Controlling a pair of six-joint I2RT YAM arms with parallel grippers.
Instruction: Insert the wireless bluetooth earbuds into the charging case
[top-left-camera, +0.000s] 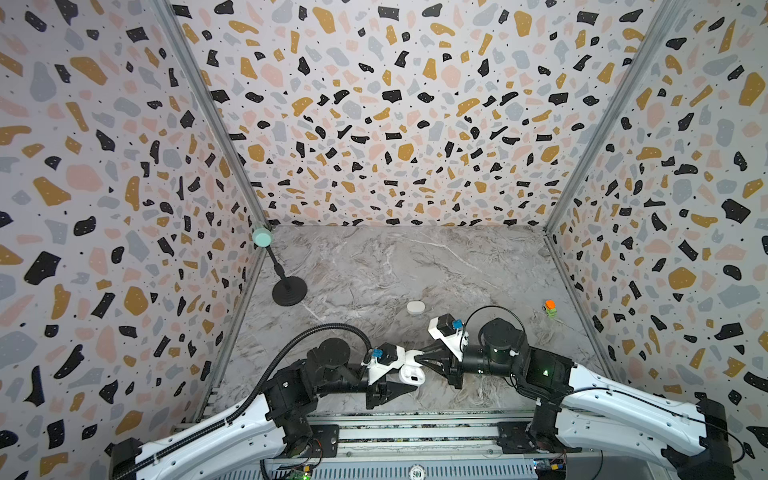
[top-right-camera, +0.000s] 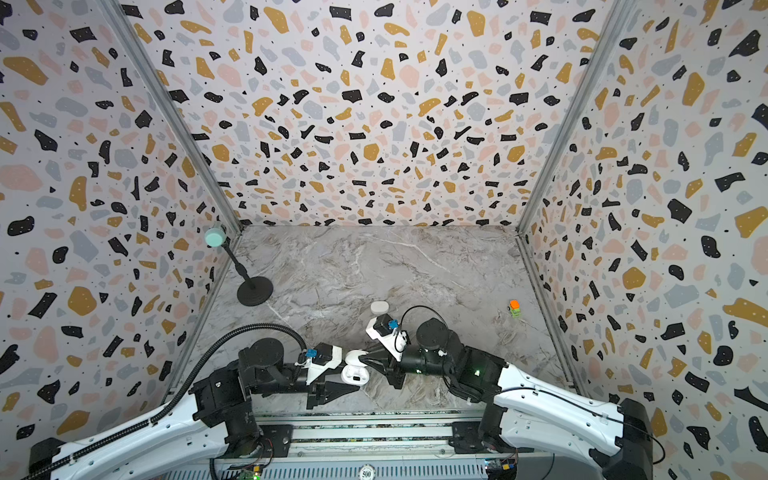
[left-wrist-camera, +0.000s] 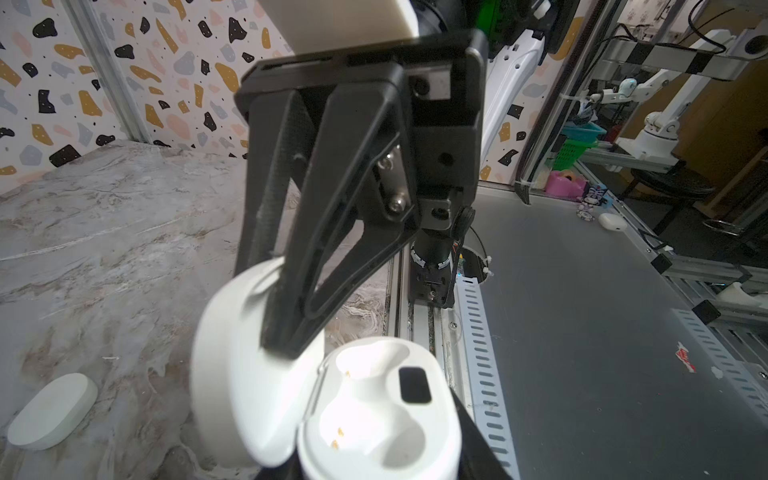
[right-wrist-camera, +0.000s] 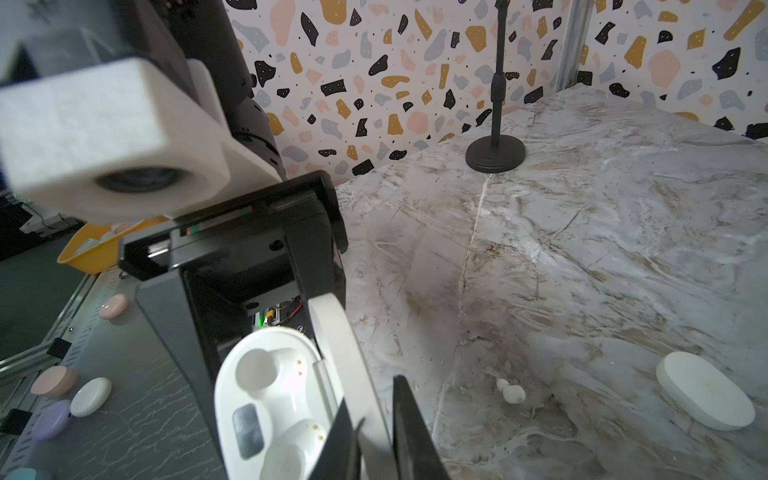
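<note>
Currently, both top views: left gripper (top-left-camera: 404, 381) clamped on open charging case (top-left-camera: 412, 376), steadying it; right gripper (top-left-camera: 419, 357) pinched shut on lid (top-right-camera: 354, 357), probably to expose wells.
Left wrist: both wells (left-wrist-camera: 372, 438) empty.
Right wrist: one earbud (right-wrist-camera: 512, 392) loose on table (right-wrist-camera: 623, 249), near closed spare case (right-wrist-camera: 704, 390); other earbuds unseen.

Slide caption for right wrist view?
Right gripper pinches the lid of the open charging case; wells empty, one earbud loose on the table.
</note>
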